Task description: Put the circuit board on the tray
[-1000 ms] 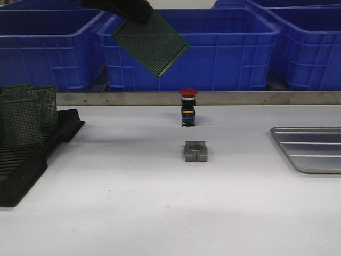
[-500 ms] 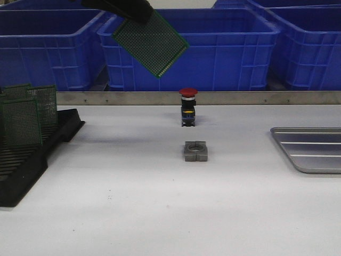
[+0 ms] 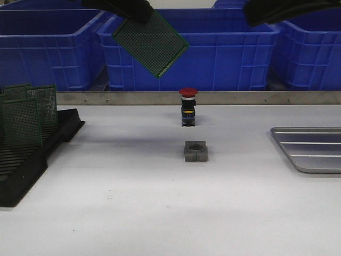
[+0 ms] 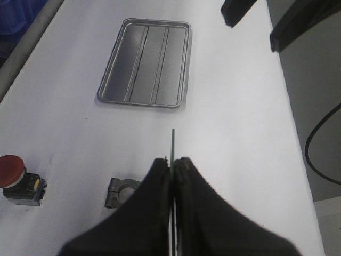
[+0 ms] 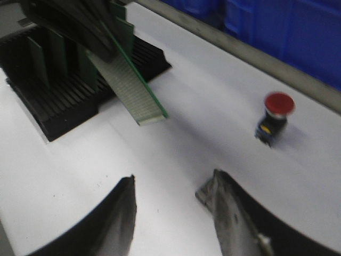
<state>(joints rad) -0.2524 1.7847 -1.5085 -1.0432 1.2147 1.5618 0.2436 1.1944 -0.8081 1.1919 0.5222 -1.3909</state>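
My left gripper (image 3: 139, 16) is shut on a green perforated circuit board (image 3: 151, 44) and holds it tilted, high above the table at the back left of centre. In the left wrist view the jaws (image 4: 173, 161) pinch the board's thin edge (image 4: 173, 143). The silver ribbed tray (image 3: 311, 150) lies empty at the table's right edge; it also shows in the left wrist view (image 4: 145, 63). My right gripper (image 3: 252, 19) is open and empty, high at the upper right, its fingers apart (image 5: 171, 181). The held board also shows in the right wrist view (image 5: 129, 88).
A black slotted rack (image 3: 29, 152) with several upright green boards stands at the left. A red push button (image 3: 187, 106) and a grey metal clamp block (image 3: 195, 151) sit mid-table. Blue bins (image 3: 224, 53) stand behind a metal rail (image 3: 240, 97).
My right arm has come into the front view at the top right. The left gripper and its board have stayed in place.
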